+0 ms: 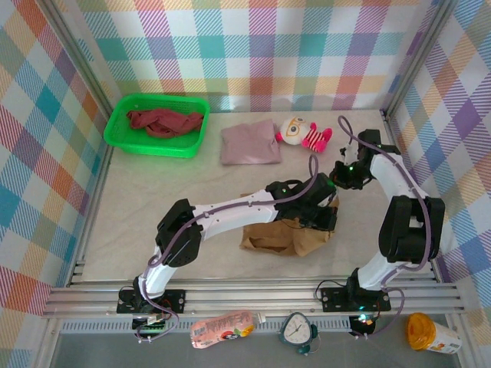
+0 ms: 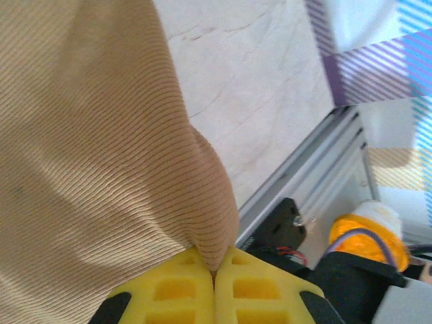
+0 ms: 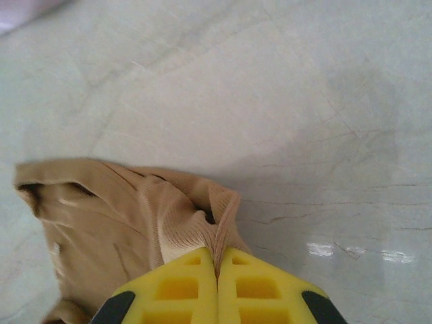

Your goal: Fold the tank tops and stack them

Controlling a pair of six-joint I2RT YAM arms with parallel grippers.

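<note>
Mid-fold on tan tank top (image 1: 285,239), lower center of the counter (image 1: 153,199), left claw (image 2: 214,264) and right claw (image 3: 217,262) each pinching its cloth; next move probably needs both carrying that edge across together, 1 fold.

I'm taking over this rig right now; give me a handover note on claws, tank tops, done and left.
Left claw: shut on the tan tank top, front centre of the table.
Right claw: shut on the same top.
Pink tank top: looks folded, lying at the back.
Maroon tank top: crumpled in the green basket.
Done: pink, apparently. Left: fold tan and maroon, stack all three.
</note>
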